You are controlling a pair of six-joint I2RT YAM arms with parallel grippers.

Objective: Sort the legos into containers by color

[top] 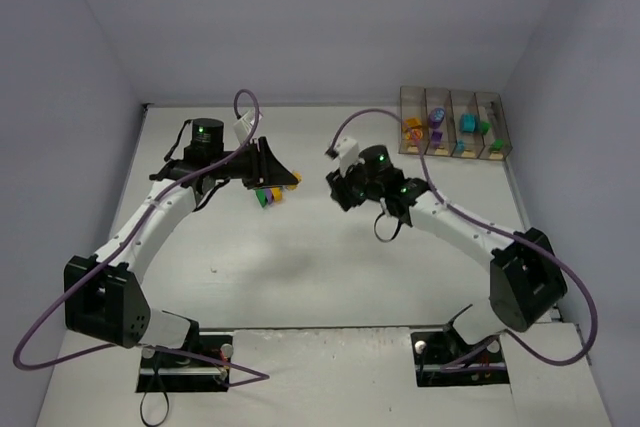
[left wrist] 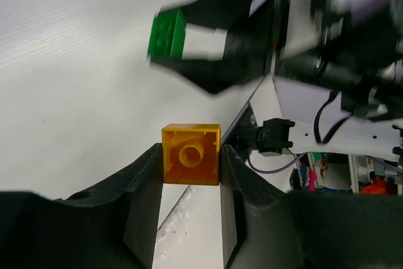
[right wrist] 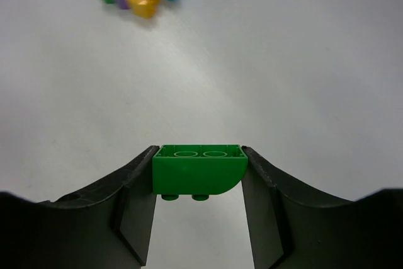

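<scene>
Pincer of your left arm (left wrist: 191, 160) is clamped on an orange lego (left wrist: 190, 149). Its long axis runs away from the wrist camera, and its face with the round ring looks to the wrist camera. Your right pincer (right wrist: 200, 163) is clamped on a green lego (right wrist: 200, 171). Its long axis goes across from one jaw to the other, two studs point down in the wrist view, and one lower corner is rounded. Both are held above the middle of the worktop (top: 300, 287).

Four loose legos (top: 268, 194), green, purple, yellow and teal, lie side by side just near the left pincer. The containers (top: 455, 122) stand at the far right corner and hold orange, purple, teal and green pieces. Your right arm is between the left pincer and the containers.
</scene>
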